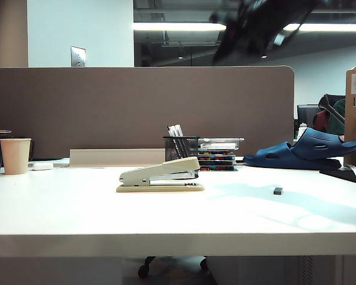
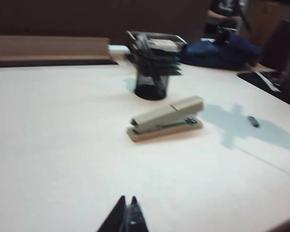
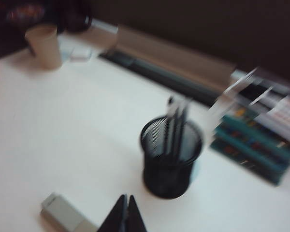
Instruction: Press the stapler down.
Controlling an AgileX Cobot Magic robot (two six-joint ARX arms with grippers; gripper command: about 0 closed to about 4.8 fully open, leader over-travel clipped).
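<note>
Hovering above white table (image 1: 77,214), both jaws pinched together, empty: left gripper (image 2: 127,215) well short of stapler (image 2: 165,119); right gripper (image 3: 126,212) high above the table, well away from stapler and black mesh pen cup (image 3: 171,157). Stapler flat mid-table, unpressed.
</note>
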